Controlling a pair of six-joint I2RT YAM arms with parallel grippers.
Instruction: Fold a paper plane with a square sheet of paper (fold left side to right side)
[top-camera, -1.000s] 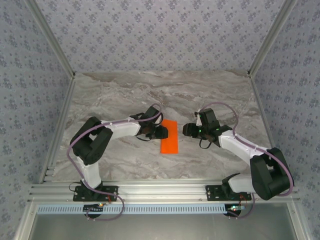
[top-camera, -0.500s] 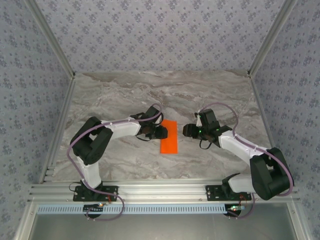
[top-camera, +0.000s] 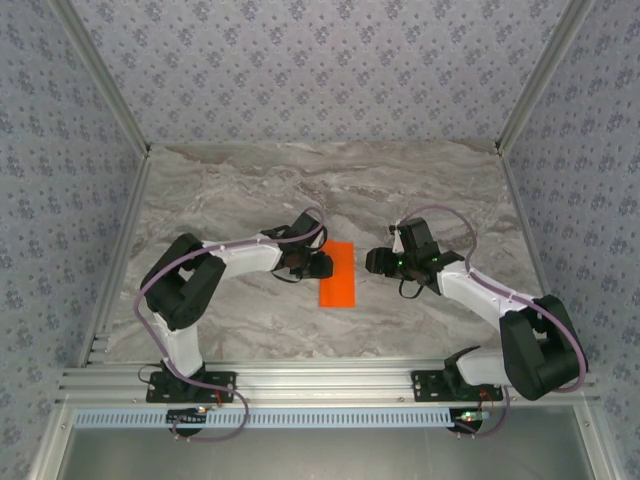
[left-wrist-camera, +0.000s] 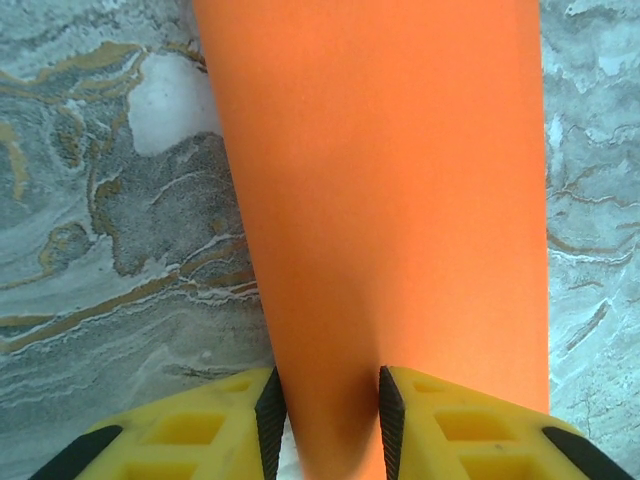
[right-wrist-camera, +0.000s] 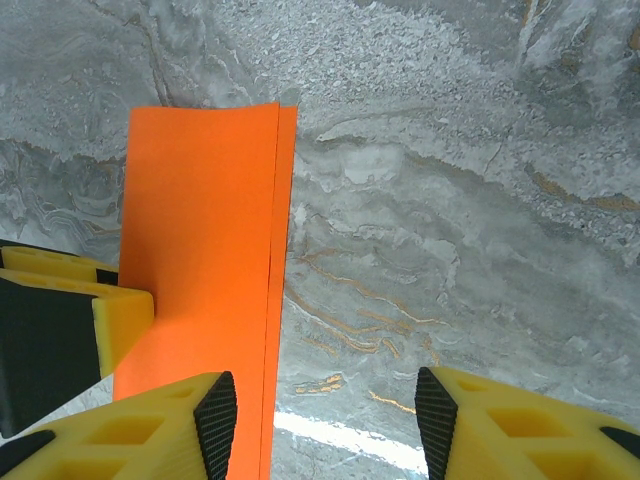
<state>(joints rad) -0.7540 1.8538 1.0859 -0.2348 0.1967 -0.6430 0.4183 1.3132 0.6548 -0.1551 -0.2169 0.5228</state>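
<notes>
The square sheet of paper (top-camera: 339, 276) lies flat on the marble table (top-camera: 240, 190) as a bright orange rectangle folded in half. Its two long free edges (right-wrist-camera: 284, 220) sit slightly offset. My left gripper (top-camera: 321, 264) is at its left long edge. In the left wrist view the orange paper (left-wrist-camera: 400, 190) runs under the left gripper (left-wrist-camera: 327, 425). Its jaws stand narrow but apart, one pad over the sheet and the other at the sheet's edge, with nothing clamped. My right gripper (top-camera: 371, 261) hovers open just right of the paper (right-wrist-camera: 200, 230), the right gripper (right-wrist-camera: 325, 425) over bare marble.
A yellow finger of the left gripper (right-wrist-camera: 122, 322) overlaps the paper's far edge in the right wrist view. Patterned walls and metal rails (top-camera: 120, 250) enclose the table. Bare marble stretches behind and in front of the paper.
My left gripper's jaws have drawn a little closer together at the paper's edge. The paper and the right arm stay where they were.
</notes>
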